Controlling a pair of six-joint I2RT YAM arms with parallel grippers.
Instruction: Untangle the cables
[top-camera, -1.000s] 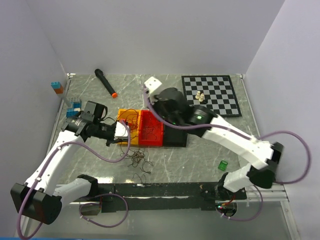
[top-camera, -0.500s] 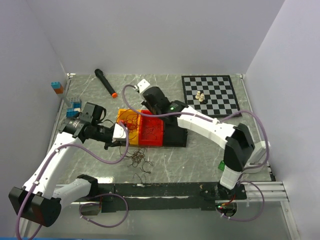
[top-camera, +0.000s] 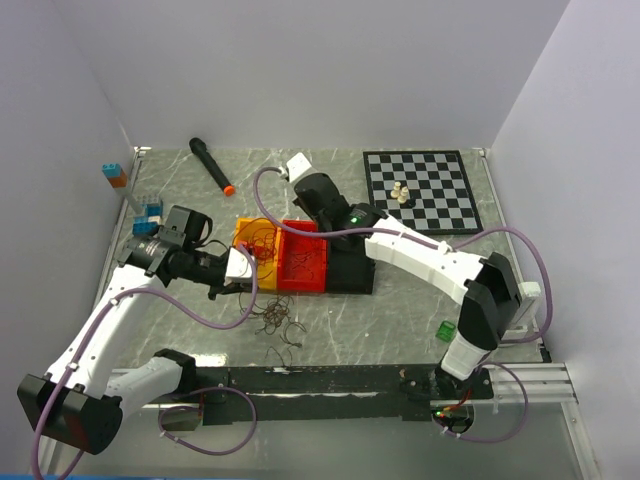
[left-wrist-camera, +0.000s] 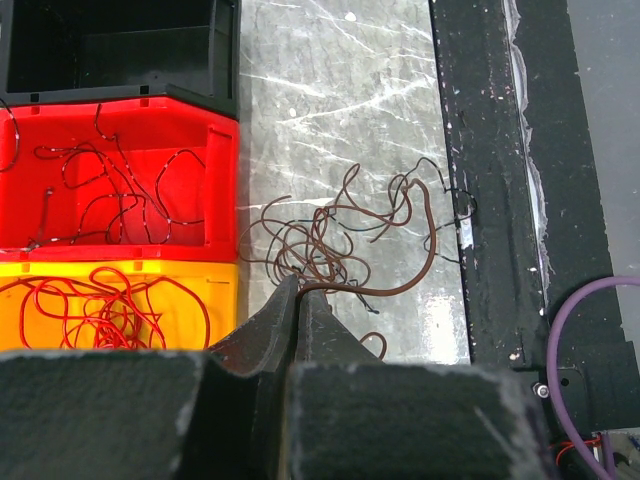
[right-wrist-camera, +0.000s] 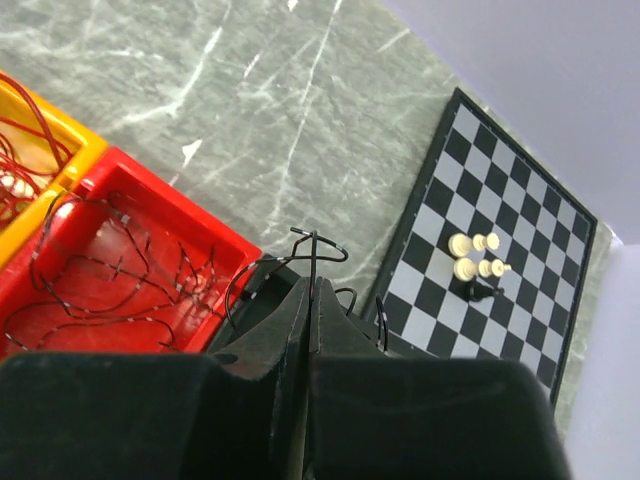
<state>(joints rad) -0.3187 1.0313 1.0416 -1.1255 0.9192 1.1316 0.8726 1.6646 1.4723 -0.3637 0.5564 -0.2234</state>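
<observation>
Jaws of our left gripper (left-wrist-camera: 300, 297) pinch shut on a brown cable (left-wrist-camera: 428, 250) from the tangle on the table (left-wrist-camera: 330, 100); our right gripper (right-wrist-camera: 309, 288) clamps a black cable (right-wrist-camera: 318, 247) near the red bin (right-wrist-camera: 215, 232).

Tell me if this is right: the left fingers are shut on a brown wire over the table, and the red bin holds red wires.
One slip: the red bin holds black wires, not red, as the left wrist view shows. The left fingers are indeed shut on a brown wire over the table.

Bright, even light — soft shadows, all views sharp.
</observation>
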